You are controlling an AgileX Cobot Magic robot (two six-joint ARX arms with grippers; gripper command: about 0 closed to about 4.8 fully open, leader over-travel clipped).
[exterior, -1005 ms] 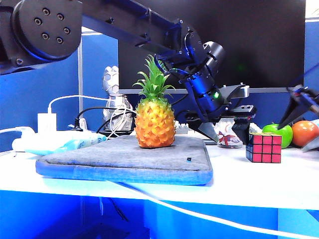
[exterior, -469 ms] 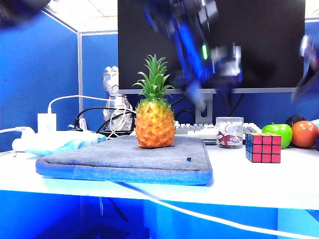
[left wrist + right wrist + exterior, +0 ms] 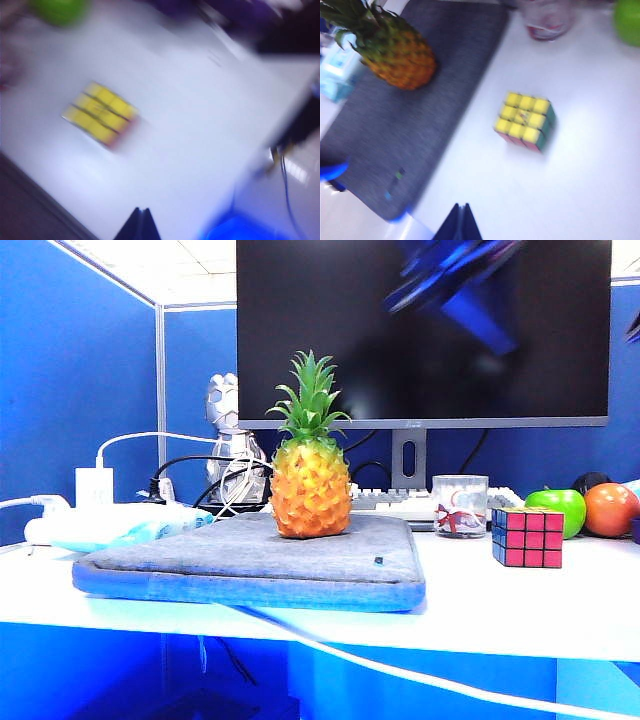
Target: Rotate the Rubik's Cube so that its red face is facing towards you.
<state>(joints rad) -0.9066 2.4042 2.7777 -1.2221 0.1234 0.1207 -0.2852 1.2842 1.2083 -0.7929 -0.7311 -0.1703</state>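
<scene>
The Rubik's Cube [image 3: 527, 537] stands on the white table right of the mat. Its red face [image 3: 536, 538] is turned to the exterior camera and a blue side points left. Both wrist views look down on its yellow top [image 3: 100, 114] [image 3: 525, 121] from high above. My left gripper [image 3: 141, 210] is shut with nothing in it, well clear of the cube. My right gripper [image 3: 461, 205] is also shut and empty, high over the table beside the mat. In the exterior view only a blurred arm [image 3: 455, 280] shows at the top.
A pineapple [image 3: 310, 475] stands on the grey mat [image 3: 250, 560]. A glass [image 3: 460, 505], a green apple [image 3: 560, 508] and an orange-red fruit [image 3: 610, 508] sit behind the cube. A monitor [image 3: 420, 330] and keyboard are at the back, cables and a power strip [image 3: 90, 520] on the left.
Both arms have risen away from the table; the left one went from beside the cube up to the top of the view. The cube has not moved.
</scene>
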